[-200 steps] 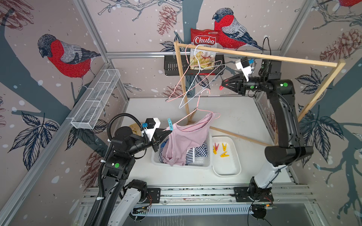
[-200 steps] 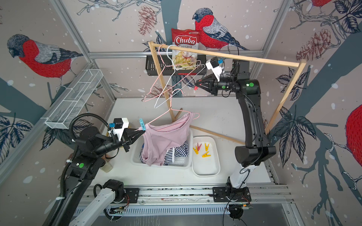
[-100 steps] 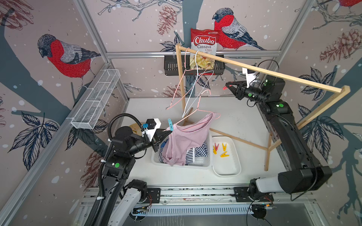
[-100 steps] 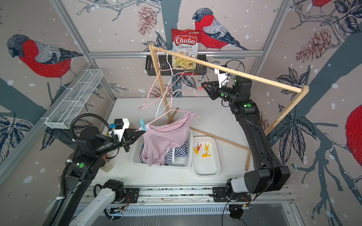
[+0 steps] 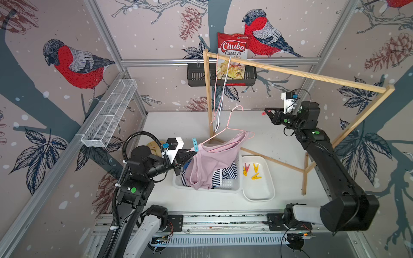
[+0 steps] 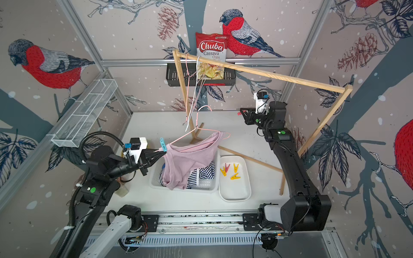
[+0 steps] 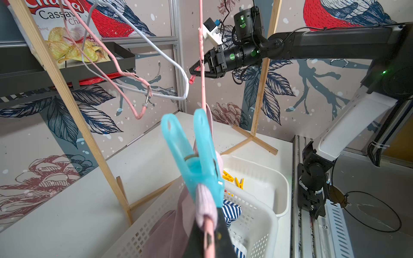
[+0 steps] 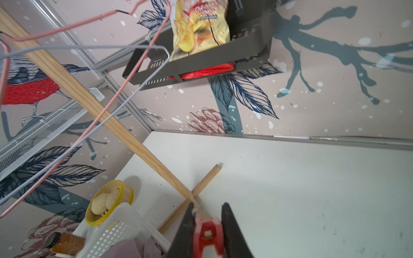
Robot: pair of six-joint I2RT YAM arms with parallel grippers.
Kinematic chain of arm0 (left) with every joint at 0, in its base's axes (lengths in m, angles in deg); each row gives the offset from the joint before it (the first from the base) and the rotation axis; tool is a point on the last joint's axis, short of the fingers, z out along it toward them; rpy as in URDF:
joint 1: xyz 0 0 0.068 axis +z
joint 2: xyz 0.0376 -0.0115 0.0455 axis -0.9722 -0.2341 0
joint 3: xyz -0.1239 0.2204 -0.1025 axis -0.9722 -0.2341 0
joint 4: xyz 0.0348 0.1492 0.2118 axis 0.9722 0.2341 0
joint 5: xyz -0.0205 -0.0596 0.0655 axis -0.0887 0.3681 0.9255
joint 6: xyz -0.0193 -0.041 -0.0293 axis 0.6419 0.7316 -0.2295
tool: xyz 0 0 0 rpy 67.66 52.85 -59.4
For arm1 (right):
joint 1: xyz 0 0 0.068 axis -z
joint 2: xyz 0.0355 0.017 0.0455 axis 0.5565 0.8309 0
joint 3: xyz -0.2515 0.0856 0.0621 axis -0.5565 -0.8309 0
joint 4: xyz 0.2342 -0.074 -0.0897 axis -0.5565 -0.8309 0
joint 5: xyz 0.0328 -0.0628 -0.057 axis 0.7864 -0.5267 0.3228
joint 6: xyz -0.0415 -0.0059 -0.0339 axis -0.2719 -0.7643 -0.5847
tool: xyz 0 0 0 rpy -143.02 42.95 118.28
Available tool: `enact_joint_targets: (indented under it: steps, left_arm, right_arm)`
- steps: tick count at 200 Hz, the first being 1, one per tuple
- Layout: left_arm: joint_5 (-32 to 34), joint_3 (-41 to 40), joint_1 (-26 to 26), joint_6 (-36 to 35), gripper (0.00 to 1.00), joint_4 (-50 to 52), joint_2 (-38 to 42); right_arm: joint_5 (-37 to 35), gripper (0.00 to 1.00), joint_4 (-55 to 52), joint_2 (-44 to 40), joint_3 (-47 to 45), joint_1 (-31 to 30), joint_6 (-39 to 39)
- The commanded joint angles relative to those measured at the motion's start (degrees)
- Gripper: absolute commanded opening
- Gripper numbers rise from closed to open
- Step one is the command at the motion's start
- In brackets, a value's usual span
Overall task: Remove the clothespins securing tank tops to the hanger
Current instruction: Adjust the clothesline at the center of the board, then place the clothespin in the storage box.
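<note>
Teal plastic marks one clothespin (image 5: 195,144), clipping the mauve-pink tank top (image 5: 212,160) to the pink wire hanger (image 7: 202,89). The left hand (image 5: 190,152) has its fingers pressed together on the hanger's end, above the white basket (image 5: 223,188). The right hand (image 5: 267,111), raised near the wooden rack (image 5: 312,77), pinches one red clothespin (image 8: 209,232). Four more lie in the white tray (image 5: 263,194) on the table (image 5: 178,127): three yellow clothespins (image 5: 256,177) and one red-pink clothespin (image 5: 247,166). Two other tops sit in the basket: the striped tank top (image 5: 225,173) and the blue tank top (image 5: 186,165), mostly hidden. Two bare hangers (image 5: 222,98) hang on the rack. The chips bag (image 5: 233,55) reads "Chuba Cassava Chips".

Teal clothespin (image 5: 195,144) clipped on mauve tank top (image 5: 212,160), hanging
</note>
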Motion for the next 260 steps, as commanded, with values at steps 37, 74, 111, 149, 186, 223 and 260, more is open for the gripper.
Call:
enact_joint_targets:
  steps: [37,74,111,149,186,223,260]
  left_arm:
    - [-1.06,-0.54,0.11,0.40,0.00,-2.69,1.51]
    - [-1.28,-2.82,0.10,2.56,0.00,-5.57,3.64]
    - [-0.96,-3.60,0.12,3.13,0.00,-5.64,5.36]
    - [-0.71,-3.53,0.14,3.32,0.00,-4.84,5.95]
    - [-0.28,-3.60,0.10,4.51,0.00,-4.79,6.48]
    - [0.92,-4.13,0.10,5.58,0.00,-4.84,7.35]
    - [1.75,-4.40,0.14,6.05,0.00,-4.80,7.95]
  right_arm:
    - [-9.95,0.00,3.99,-12.37,-12.73,-3.28,5.26]
    - [-15.02,0.00,4.35,-19.70,-20.87,-6.41,6.98]
    - [-20.84,0.00,3.60,-25.35,-27.54,-9.39,8.82]
    - [-27.01,0.00,4.13,-30.01,-32.77,-14.83,11.35]
    - [-33.52,0.00,4.79,-35.56,-39.06,-19.59,13.41]
    - [-35.78,0.00,6.54,-40.13,-45.70,-22.50,15.10]
    - [-32.93,0.00,8.20,-36.11,-48.56,-22.97,16.89]
